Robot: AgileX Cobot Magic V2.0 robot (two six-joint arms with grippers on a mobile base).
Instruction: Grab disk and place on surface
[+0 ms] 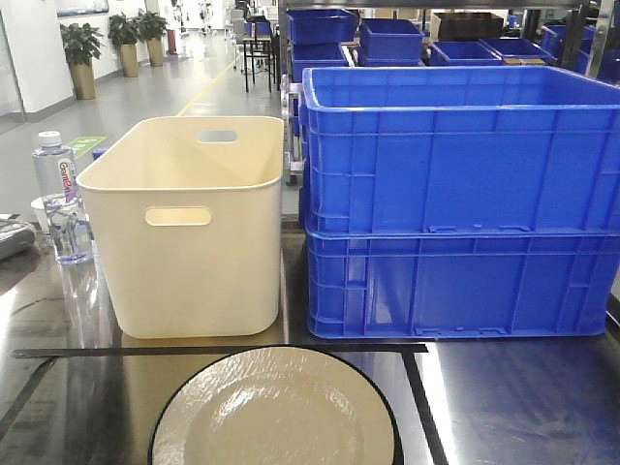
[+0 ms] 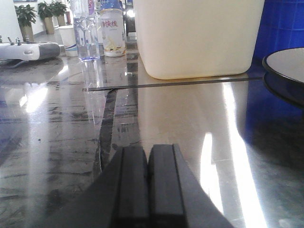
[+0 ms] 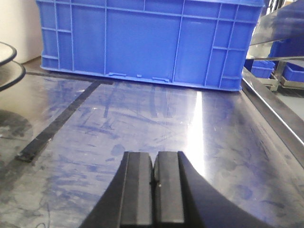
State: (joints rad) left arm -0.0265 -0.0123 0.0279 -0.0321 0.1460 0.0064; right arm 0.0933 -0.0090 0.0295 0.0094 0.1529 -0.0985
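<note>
The shiny tabletop (image 1: 504, 397) had black tape (image 1: 223, 350) lines. My plate (image 1: 274, 412) lay before a cream bin (image 1: 189, 228) and blue crates (image 1: 455, 194). My left pincer (image 2: 147, 164) and right pincer (image 3: 155, 168) were pressed together, holding nothing.

A warehouse-like industrial hall: stacked blue crates (image 1: 455, 194) on a taped metal table (image 1: 523, 397), more crates on racking (image 1: 387, 39) at 12 o'clock, a polished aisle with potted plants (image 1: 82, 53) at 10 o'clock.
</note>
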